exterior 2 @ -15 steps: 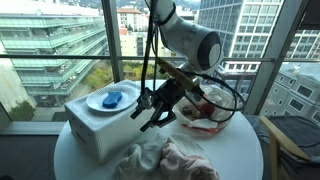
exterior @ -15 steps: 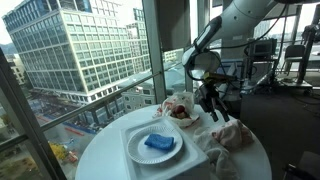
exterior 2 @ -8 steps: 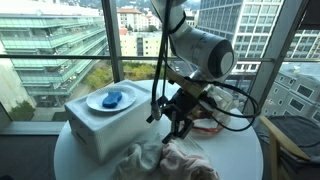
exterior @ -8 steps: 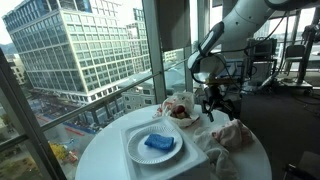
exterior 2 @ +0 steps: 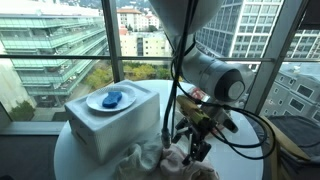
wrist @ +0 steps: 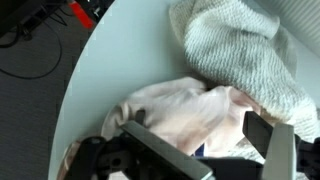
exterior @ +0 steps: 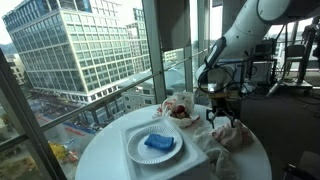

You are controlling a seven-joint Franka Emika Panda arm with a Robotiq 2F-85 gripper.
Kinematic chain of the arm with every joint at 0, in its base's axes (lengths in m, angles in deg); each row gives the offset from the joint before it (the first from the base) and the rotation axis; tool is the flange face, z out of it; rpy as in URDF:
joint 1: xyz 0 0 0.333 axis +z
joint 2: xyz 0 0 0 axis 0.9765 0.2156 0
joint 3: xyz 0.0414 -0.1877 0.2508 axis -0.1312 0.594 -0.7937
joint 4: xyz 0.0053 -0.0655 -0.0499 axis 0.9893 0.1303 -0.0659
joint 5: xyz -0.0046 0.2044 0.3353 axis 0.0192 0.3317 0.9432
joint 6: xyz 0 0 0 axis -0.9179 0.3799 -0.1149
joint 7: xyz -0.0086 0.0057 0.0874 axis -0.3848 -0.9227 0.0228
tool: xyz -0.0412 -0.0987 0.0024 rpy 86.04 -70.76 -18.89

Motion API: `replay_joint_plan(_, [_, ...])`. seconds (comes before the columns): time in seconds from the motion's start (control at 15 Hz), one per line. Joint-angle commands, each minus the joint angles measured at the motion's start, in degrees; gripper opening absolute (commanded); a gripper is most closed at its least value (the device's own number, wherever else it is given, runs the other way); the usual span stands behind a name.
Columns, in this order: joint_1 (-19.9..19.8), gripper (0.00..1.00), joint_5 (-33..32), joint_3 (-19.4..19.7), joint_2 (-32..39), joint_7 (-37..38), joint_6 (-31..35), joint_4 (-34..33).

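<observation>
White arm (exterior 2: pixel 215 78); black hand (exterior 2: pixel 194 150) — black cables (exterior 2: pixel 172 95).

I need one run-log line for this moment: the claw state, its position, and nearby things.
claw: open | position: over pink cloth | contact: unclear | nearby: white knitted cloth, round table

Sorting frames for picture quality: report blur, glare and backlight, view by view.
Wrist view: soft throughout, the gripper close to the lens blurred most, the pink cloth and white knit cloth somewhat clearer. In both exterior views: sharp enough, daylight through the windows backlights the arm, whose near side looks dim; the table is evenly lit, without harsh glare.
</observation>
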Motion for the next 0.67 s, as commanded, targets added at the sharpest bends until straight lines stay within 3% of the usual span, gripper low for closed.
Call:
replay_joint_plan(0.0, [-0.8,1.0,3.4,1.3,-3.6,5.7,6.4,5.5])
replay_joint_plan(0.4, [-0.5,1.0,4.4,3.9,-11.5,11.0,15.0,14.9])
replay_joint_plan(0.6, [-0.1,1.0,3.4,4.7,-12.9,13.9,18.9,16.6])
